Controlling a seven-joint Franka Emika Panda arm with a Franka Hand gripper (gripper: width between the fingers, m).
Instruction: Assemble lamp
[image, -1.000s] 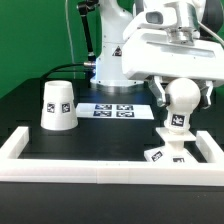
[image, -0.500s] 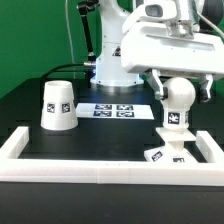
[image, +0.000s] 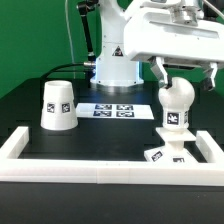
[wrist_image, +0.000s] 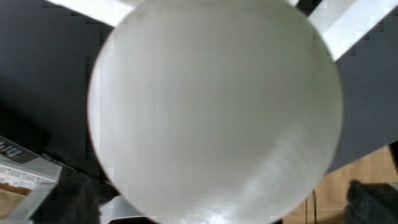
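Note:
The round-headed bulb (image: 176, 100) stands upright on the flat square base (image: 160, 154) at the exterior view's right, inside the frame. My gripper (image: 186, 76) is open around the top of the bulb's head, with a finger on each side and touching nothing. In the wrist view the bulb (wrist_image: 214, 100) fills nearly the whole picture, and the dark fingers (wrist_image: 43, 200) show at its sides. The cup-shaped shade (image: 58, 105) stands rim down on the black table at the exterior view's left, well apart from the gripper.
The long white rail frame (image: 100, 166) runs along the front and up both sides. The marker board (image: 118, 110) lies flat behind the shade and bulb. The arm's white base column (image: 115, 60) stands at the back.
My gripper has risen from around the bulb's head to around its top. The bulb has shifted slightly left; the base and shade have stayed where they were.

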